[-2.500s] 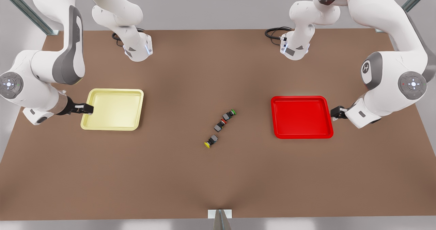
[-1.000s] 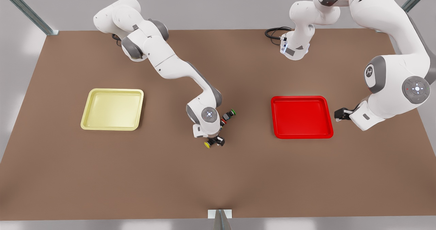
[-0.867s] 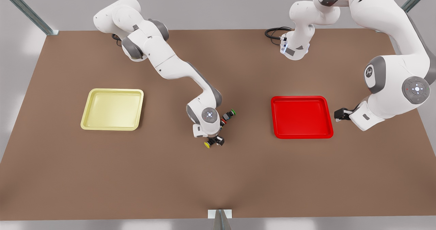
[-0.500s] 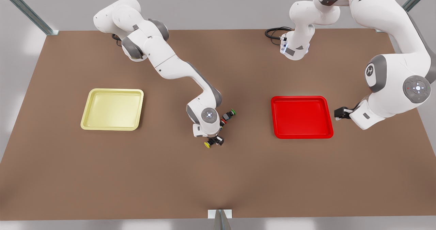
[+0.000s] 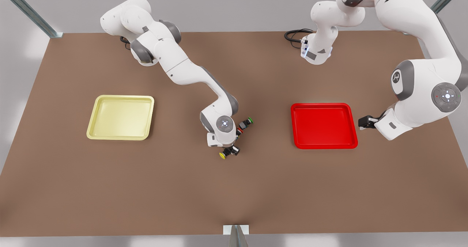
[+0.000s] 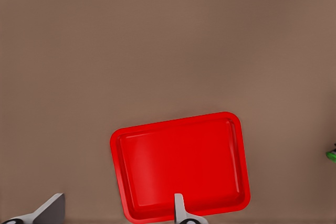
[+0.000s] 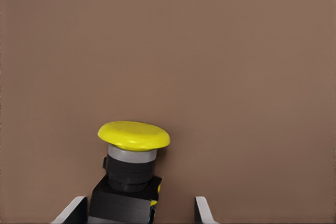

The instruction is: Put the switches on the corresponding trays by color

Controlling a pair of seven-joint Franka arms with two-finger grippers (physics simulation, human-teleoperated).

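**Nothing sorted yet**

Both trays are bare on the table [image 5: 109, 188]: yellow tray [image 5: 120, 117], red tray [image 5: 323, 125]. Between them, our right hand [image 7: 142, 211] is spread around the yellow switch [image 5: 227, 152]; red switch [image 5: 239, 130] and green switch [image 5: 246, 122] wait nearby. Left hand [image 6: 113, 211] idles spread beside the red tray.

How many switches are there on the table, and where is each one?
3, in a diagonal row mid-table between the trays. The yellow switch lies nearest the camera, between the right gripper's fingers. The red switch is partly hidden by that arm. The green switch is farthest.
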